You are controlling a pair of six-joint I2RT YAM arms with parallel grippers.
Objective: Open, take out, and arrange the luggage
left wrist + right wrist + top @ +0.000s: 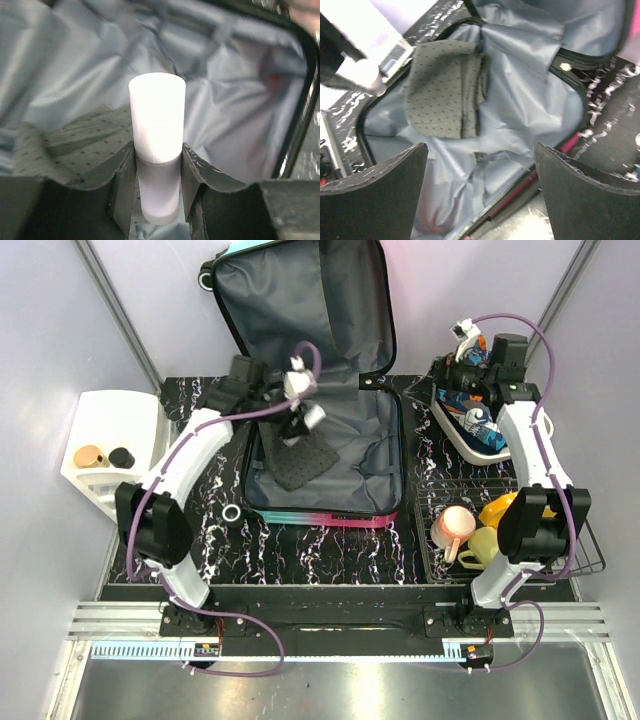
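Observation:
The luggage [372,455] lies open on the table, its lid propped upright at the back and its grey lining showing. A folded dark dotted cloth [301,463] lies in the lower half. My left gripper [303,420] hangs over the suitcase, shut on a white cylinder-shaped bottle [156,120] held between both fingers [122,175]. The cloth [75,135] lies below it. My right gripper [480,170] is open and empty. It sits at the suitcase's right side [455,375], looking across the lining [520,110] at the cloth [445,90] and the bottle [362,75].
A white oval tub [478,445] with patterned clothes stands at the back right. A wire basket [590,558] holds pink and yellow cups at the front right. A white shelf [110,415] with small jars stands at the left. A small black ring [232,512] lies on the table.

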